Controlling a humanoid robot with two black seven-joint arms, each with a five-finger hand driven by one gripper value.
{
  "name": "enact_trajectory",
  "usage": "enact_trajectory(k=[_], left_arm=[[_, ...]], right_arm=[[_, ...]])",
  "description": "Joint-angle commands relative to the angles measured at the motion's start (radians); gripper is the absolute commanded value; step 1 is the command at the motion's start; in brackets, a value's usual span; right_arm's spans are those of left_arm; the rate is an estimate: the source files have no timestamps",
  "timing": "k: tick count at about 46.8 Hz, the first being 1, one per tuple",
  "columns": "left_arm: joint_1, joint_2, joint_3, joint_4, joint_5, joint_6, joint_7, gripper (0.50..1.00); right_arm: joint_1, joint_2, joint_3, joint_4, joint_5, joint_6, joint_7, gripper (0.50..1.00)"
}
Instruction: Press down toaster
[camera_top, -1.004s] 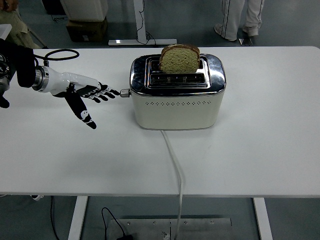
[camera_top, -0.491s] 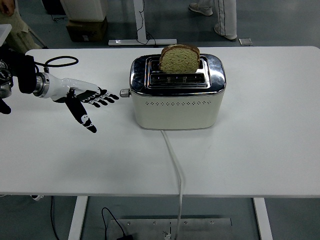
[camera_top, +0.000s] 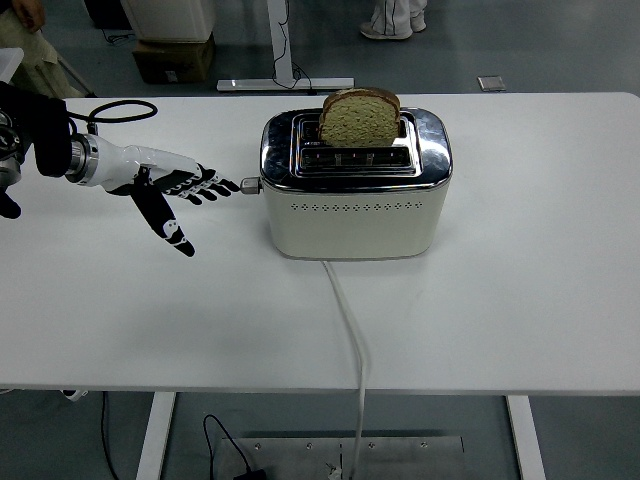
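**Status: lever not yet pressed; hand at the lever**

The toaster (camera_top: 354, 185) stands upright near the middle of the counter (camera_top: 520, 300), slightly toward the far edge. It has a cream body and a chrome top. One slice of bread (camera_top: 359, 117) sits in the rear slot and stands well above the chrome top, so the carriage is judged to be in the raised position. The front slot appears empty. The lever (camera_top: 249, 185) projects from the left end of the toaster, high on the side wall, which also suggests that no press has been made.

A white cord (camera_top: 350, 330) runs from the front base of the toaster, across the counter and over the near edge.

The left hand (camera_top: 178, 192) reaches in from the left edge, fingers spread wide and extended toward the toaster, holding nothing. The fingertips (camera_top: 228, 186) lie just beside the lever; contact cannot be confirmed from this view. The thumb points down toward the counter.

The right hand is not in view.

Done: approach to the lever. Remaining: seat the fingers on top of the lever, push it down until the bread drops into the slot and the carriage latches, then withdraw.
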Motion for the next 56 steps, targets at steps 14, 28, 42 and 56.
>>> enact_trajectory(k=[14, 28, 42, 56], left_arm=[[-0.004, -0.003, 0.000, 0.001, 0.000, -0.001, 0.000, 1.000], [0.002, -0.023, 0.000, 0.006, -0.002, 0.005, 0.000, 1.000], [0.016, -0.042, 0.000, 0.040, -0.002, 0.005, 0.000, 1.000], [0.030, -0.064, 0.000, 0.060, -0.002, 0.007, -0.005, 1.000]], right_arm=[[0.005, 0.000, 0.000, 0.000, 0.000, 0.000, 0.000, 0.998], [0.005, 0.000, 0.000, -0.001, 0.000, 0.000, 0.000, 0.998], [0.005, 0.000, 0.000, 0.000, 0.000, 0.000, 0.000, 0.998], [0.005, 0.000, 0.000, 0.000, 0.001, 0.002, 0.000, 0.998]])
